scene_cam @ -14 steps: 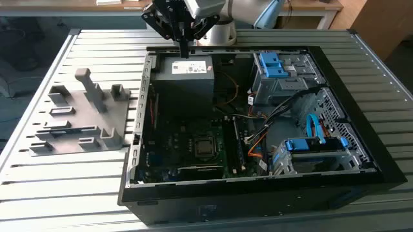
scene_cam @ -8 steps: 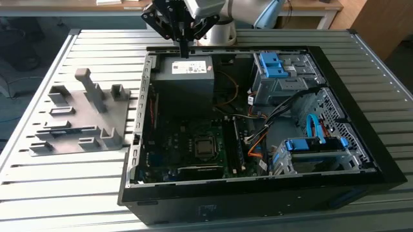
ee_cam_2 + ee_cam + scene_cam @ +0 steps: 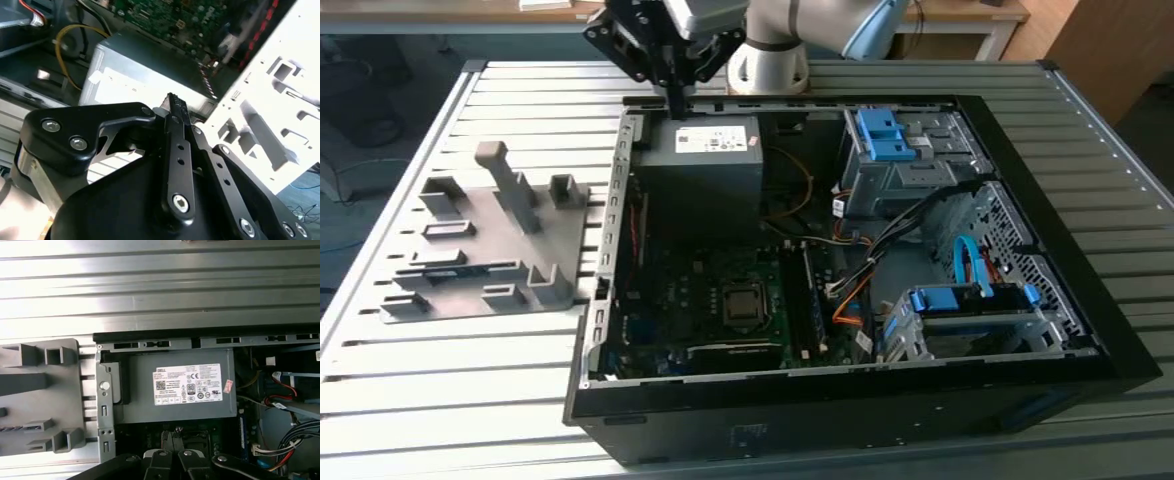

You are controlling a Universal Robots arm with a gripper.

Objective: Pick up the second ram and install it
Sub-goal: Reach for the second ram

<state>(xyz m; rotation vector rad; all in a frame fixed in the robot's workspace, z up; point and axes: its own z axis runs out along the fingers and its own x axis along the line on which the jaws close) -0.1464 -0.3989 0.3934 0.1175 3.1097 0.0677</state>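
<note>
The second ram (image 3: 11,428), a thin dark-chipped strip, sits on edge in a slot of the grey tray (image 3: 45,400).

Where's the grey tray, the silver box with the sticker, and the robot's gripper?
Grey tray (image 3: 567,235): exterior view, on its flat base.
Silver box with the sticker (image 3: 175,412): first wrist view, on bare metal beside the sticker.
Gripper (image 3: 679,112): exterior view, at its shut fingertips.

Just above grey power box (image 3: 700,165), at far end of open case (image 3: 854,400), hangs claw (image 3: 678,110), fingers pressed together. Walls fence all sides; way in from top. In middle, green board (image 3: 707,300) lies open. On exterior view's right, wires (image 3: 907,235) and blue drive cages (image 3: 894,140) crowd floor. On bench (image 3: 440,400), slotted tray (image 3: 494,240) sits just beside case
</note>
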